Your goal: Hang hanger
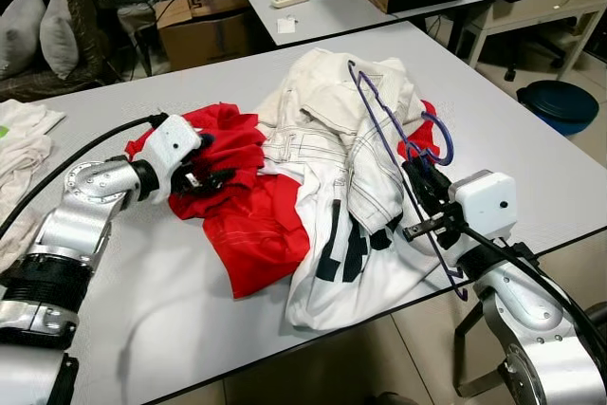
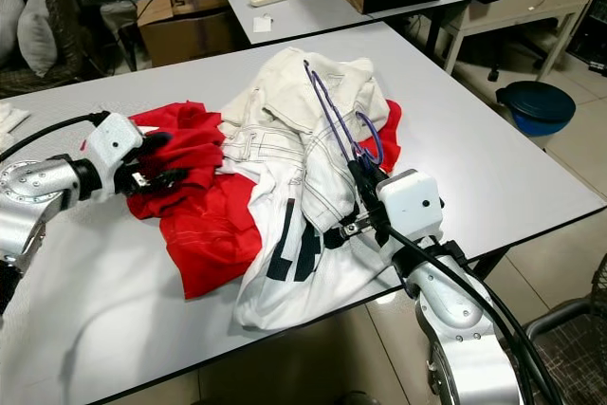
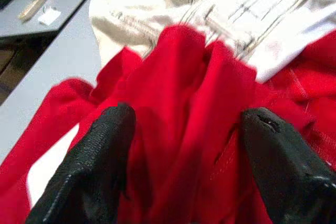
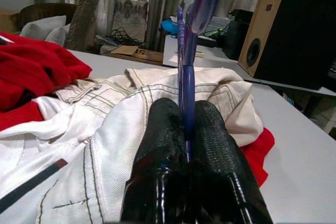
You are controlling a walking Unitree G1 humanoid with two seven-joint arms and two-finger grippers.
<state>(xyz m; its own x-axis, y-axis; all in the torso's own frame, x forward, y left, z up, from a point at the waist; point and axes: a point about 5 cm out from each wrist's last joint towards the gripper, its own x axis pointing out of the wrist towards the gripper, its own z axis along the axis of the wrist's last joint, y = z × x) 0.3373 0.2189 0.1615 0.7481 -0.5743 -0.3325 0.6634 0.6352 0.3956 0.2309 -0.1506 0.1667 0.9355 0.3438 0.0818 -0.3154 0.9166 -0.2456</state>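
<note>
The right gripper point(image 4: 186, 124) pinches the purple wire hanger point(image 1: 398, 135), which is held up above the white denim jacket point(image 1: 341, 139) mid-table. To the left, the left gripper point(image 3: 184, 156), fingers spread, presses into the red garment point(image 1: 242, 206) on the grey table point(image 1: 142, 310).

Silver arms, white wrist housings, black cables
</note>
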